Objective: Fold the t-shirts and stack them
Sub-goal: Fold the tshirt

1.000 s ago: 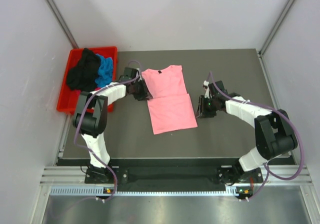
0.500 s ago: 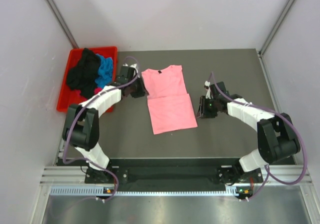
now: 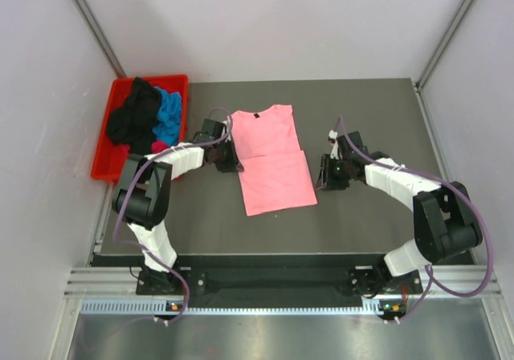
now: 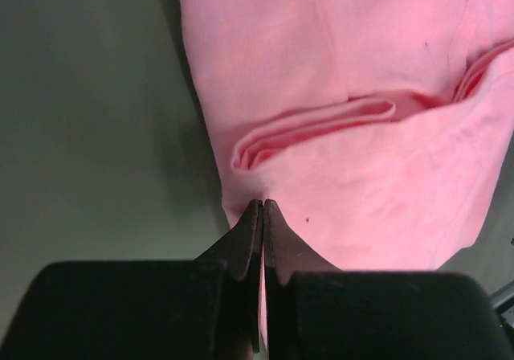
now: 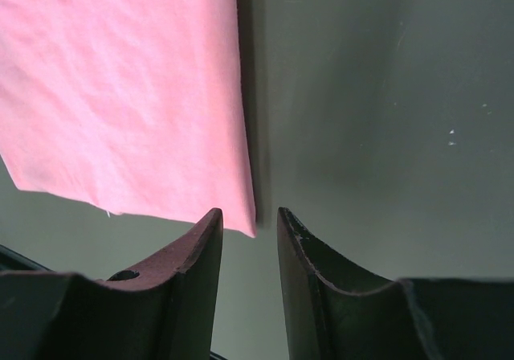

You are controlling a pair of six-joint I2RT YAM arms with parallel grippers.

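Observation:
The light pink t-shirt [image 3: 269, 159] lies flat in the middle of the table, its lower half folded up over itself. A layered fold [image 4: 313, 127] shows in the left wrist view. My left gripper [image 3: 230, 164] is at the shirt's left edge, and there the jaws are pressed together on the cloth's rim [image 4: 263, 205]. At the shirt's right side, my right gripper [image 3: 323, 177] is open. The shirt's near corner [image 5: 241, 215] lies just inside the gap of the right gripper [image 5: 247, 215]. Black [image 3: 132, 112], bright blue [image 3: 169, 111] and magenta [image 3: 159, 145] t-shirts are heaped in the bin.
The red plastic bin [image 3: 99, 165] stands at the table's left edge, beside the left arm. Dark tabletop [image 3: 361, 111] extends behind and to the right of the pink shirt. Grey walls close in both sides.
My left gripper has shut and slid nearer along the table to the pink shirt's left edge. The right gripper has barely moved.

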